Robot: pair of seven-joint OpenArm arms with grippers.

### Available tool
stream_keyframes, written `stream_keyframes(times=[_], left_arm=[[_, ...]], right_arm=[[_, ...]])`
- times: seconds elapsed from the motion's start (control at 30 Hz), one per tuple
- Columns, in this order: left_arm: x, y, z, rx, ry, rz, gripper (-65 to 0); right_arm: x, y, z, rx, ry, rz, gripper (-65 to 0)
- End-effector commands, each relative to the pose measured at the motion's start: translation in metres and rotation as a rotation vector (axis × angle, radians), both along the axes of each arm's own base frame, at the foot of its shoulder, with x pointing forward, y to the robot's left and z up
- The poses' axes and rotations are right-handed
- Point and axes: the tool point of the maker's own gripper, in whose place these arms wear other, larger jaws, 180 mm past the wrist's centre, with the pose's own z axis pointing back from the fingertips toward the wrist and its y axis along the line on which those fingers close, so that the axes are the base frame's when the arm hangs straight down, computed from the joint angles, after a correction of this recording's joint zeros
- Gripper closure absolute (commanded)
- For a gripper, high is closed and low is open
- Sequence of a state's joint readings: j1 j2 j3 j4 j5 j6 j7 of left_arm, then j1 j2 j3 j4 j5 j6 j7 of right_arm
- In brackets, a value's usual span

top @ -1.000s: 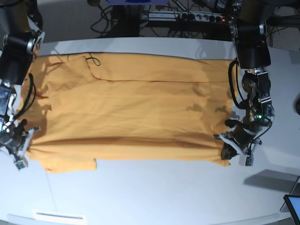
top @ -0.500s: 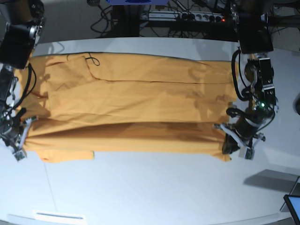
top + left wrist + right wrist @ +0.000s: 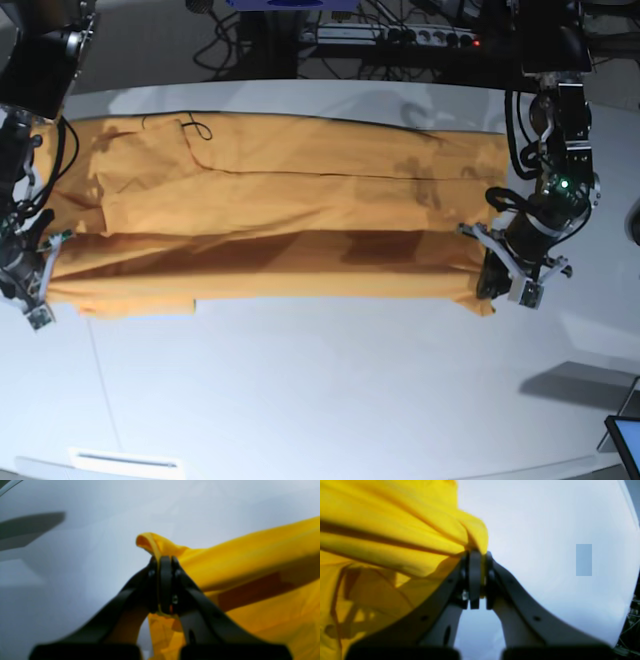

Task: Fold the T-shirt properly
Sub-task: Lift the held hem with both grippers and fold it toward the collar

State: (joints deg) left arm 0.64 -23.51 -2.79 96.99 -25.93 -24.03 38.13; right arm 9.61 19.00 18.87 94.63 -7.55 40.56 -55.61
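White table carries the T-shirt across the frame's upper half. Left gripper and right gripper each pinch its lower corners, cloth clamped between closed fingers.

- The orange-yellow T-shirt lies spread lengthwise across the white table, its near long edge lifted and drawn over itself.
- The left gripper pinches the shirt's near corner on the view's right.
- The right gripper pinches the opposite near corner.
- A power strip and cables sit behind the table.
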Motion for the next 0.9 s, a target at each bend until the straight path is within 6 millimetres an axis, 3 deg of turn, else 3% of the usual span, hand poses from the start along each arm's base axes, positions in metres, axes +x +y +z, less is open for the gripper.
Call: stream_keyframes(times=[0.0,0.33,0.5,0.67,0.87], left_arm=[[0.004,0.004,0.018,0.011,-0.054,0.0,0.0],[-0.015,-0.001,0.007,0.033,-0.021,-0.022,0.0],[-0.024,0.002,0.004,0.146,-0.018,-0.027,0.0],[-0.031,-0.003,0.003,0.166,-0.016,-0.037,0.0],[-0.041,-0.003,-0.007,0.167,0.015,-0.039,0.0]], right_arm=[[0.002,-0.011,0.017,-0.038,-0.035,-0.021,-0.3],[-0.02,-0.01,0.003,-0.057,0.022,-0.025,-0.3],[-0.032,-0.009,-0.008,-0.049,0.05,-0.031,-0.3],[-0.043,-0.018,-0.001,-0.039,0.017,-0.085,-0.3],[-0.058,-0.017,-0.012,-0.044,0.054,-0.083,-0.3]])
